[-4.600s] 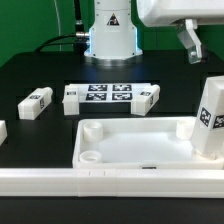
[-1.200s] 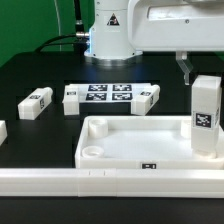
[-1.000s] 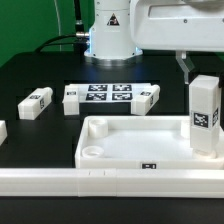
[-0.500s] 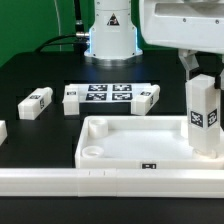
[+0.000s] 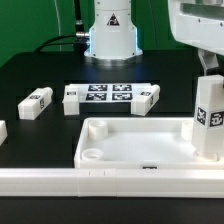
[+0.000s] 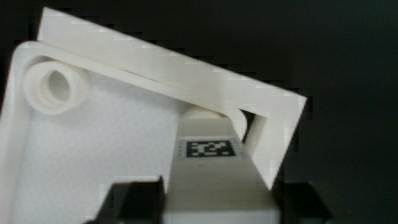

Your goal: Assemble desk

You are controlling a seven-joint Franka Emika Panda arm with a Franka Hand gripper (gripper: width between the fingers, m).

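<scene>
Gripper status: my fingers are clamped on opposite sides of one white leg. The leg stands near upright at the 3 o'clock end of the tabletop, its tag facing the exterior view. I cannot tell whether it sits in a socket. A loose leg lies at 10 o'clock from the tabletop, and the marker board lies at 12 o'clock.

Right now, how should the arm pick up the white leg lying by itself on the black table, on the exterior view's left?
Grip the loose leg around its middle, coming straight down from above, with the jaws across its two long sides. It lies flat, a long narrow block, and nothing touches either long side.
</scene>
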